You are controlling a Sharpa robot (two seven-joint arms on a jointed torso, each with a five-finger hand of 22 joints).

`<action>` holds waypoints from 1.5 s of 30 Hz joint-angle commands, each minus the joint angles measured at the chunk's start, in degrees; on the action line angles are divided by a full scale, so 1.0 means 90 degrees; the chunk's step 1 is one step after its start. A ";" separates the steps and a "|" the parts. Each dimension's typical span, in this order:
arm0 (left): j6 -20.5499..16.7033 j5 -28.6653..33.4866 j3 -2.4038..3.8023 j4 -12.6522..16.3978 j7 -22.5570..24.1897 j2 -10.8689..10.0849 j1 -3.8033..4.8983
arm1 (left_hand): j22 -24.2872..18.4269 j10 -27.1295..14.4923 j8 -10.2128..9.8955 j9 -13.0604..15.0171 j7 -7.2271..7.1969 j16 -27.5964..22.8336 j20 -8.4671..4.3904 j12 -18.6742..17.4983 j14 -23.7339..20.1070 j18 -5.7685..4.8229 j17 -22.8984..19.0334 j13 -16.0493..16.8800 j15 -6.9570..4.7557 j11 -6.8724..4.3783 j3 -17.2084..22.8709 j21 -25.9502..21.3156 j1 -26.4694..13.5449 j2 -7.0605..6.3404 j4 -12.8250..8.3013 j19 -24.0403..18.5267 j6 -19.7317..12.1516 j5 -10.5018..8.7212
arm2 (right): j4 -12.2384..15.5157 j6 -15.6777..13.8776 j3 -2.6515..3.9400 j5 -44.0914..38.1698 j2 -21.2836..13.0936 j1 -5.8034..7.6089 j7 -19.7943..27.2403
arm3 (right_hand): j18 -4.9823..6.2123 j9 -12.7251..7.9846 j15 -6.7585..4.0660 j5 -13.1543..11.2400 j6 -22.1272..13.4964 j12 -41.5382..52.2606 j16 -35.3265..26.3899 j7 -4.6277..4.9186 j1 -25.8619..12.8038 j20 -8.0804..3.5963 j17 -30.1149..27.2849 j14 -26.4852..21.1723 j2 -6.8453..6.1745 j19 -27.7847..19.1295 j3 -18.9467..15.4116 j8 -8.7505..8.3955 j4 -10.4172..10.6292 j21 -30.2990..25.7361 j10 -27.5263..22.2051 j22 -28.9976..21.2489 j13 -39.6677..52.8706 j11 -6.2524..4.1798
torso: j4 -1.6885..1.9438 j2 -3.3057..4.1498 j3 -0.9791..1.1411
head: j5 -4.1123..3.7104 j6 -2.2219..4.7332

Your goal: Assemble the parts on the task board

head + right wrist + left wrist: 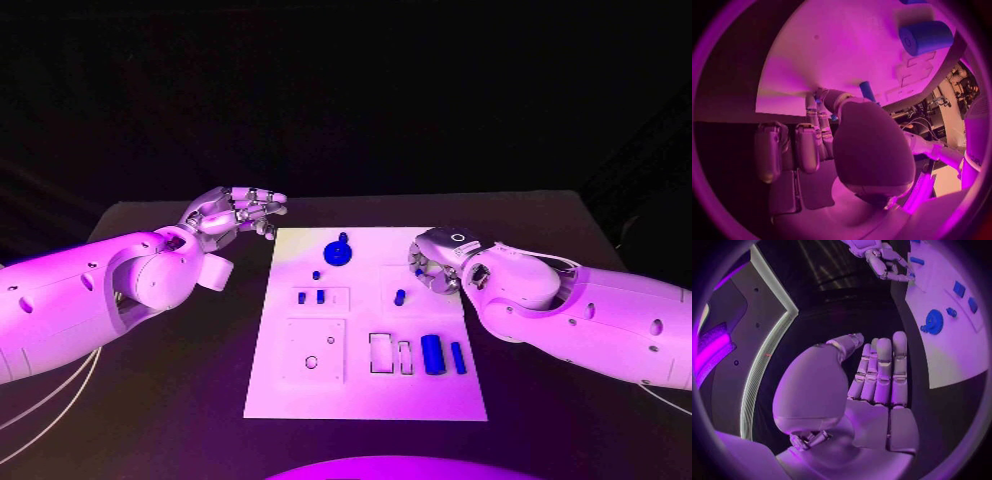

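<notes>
The white task board (361,390) lies in the middle of the black table. My right hand (433,262) hovers over the board's right side, beside a short blue peg (400,297) that stands on it. In the right wrist view the thumb (870,145) and a curled finger meet on a small blue part (834,117), with the peg (867,91) just beyond them. My left hand (238,212) hangs off the board's far left corner, fingers (882,370) straight and together, holding nothing. A blue round disc (339,250) sits at the board's far end.
Two blue cylinders (433,353) (457,357) lie near the board's right edge, beside pale slots (381,352). Two small blue pieces (310,297) sit in a recess at mid left. A square plate with holes (315,350) lies below them. Bare table flanks the board.
</notes>
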 commanded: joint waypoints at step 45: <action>0.0070 -0.0003 -0.0021 0.0068 0.0023 0.0060 -0.0003 | -0.0016 -0.0060 -0.0012 -0.0011 0.0025 -0.0044 0.0014 0.0032 -0.0027 0.0096 -0.0012 0.0006 0.0033 0.0015 -0.0038 -0.0045 0.0006 0.0076 0.0006 0.0010 -0.0025 0.0028 | 0.1586 -0.0874 0.0074 0.0828 0.0006 -0.0123 0.0368 | -0.0014 0.0101 -0.0050 -0.0102 0.0042 -0.0004 0.0007 -0.0009 0.0022 -0.0034 0.0278 0.0370 0.0132 0.0403 0.0082 0.0040 -0.0123 0.0107 0.0284 0.1423 0.0141 -0.0216 | 0.0006 0.0002 -0.0007 | 0.0221 0.0029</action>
